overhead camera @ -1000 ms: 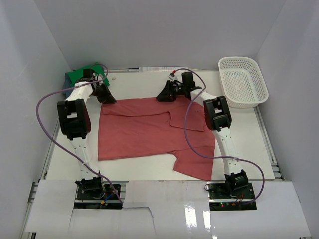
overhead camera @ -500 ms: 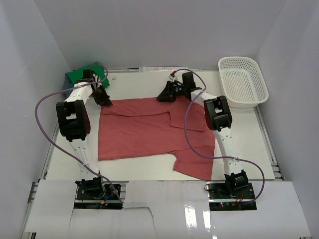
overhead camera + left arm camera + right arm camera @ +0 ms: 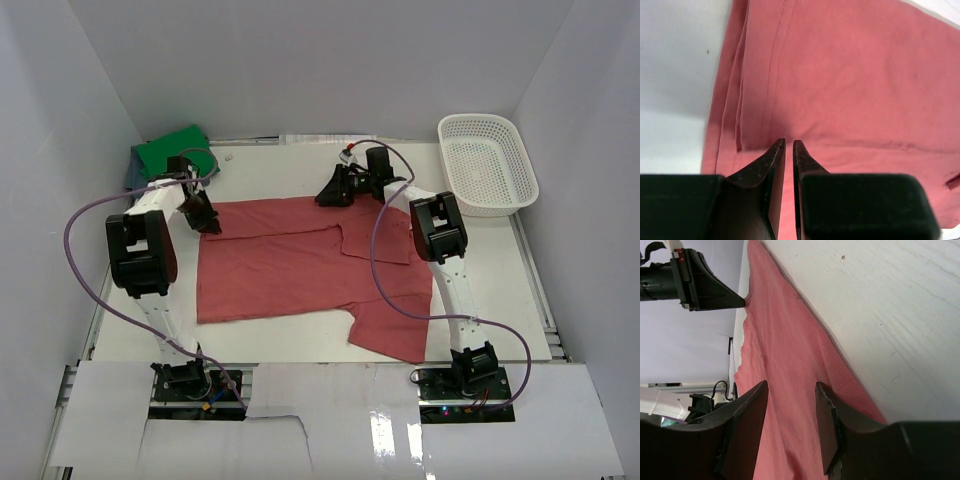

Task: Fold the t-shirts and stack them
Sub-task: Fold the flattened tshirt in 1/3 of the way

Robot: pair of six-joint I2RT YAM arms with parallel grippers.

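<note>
The brick-red t-shirt (image 3: 300, 260) lies spread flat on the white table, one sleeve hanging toward the near right. My left gripper (image 3: 207, 222) is low over its far left corner. In the left wrist view (image 3: 788, 141) the jaws stand only a thin slit apart over the cloth (image 3: 865, 75), beside a folded hem, with nothing between them. My right gripper (image 3: 325, 197) hovers at the shirt's far edge. Its jaws (image 3: 790, 385) are wide apart above the red cloth (image 3: 785, 340). A green t-shirt (image 3: 165, 150) lies folded in the far left corner.
A white lattice basket (image 3: 530, 185) stands at the far right, holding nothing. White walls close in the table on three sides. Purple cables loop from both arms. The left gripper (image 3: 715, 290) shows in the right wrist view at the shirt's other far corner.
My left gripper has moved nearer and down from beside the green shirt onto the red shirt's far left corner, its jaws narrowing slightly. The right arm has held still.
</note>
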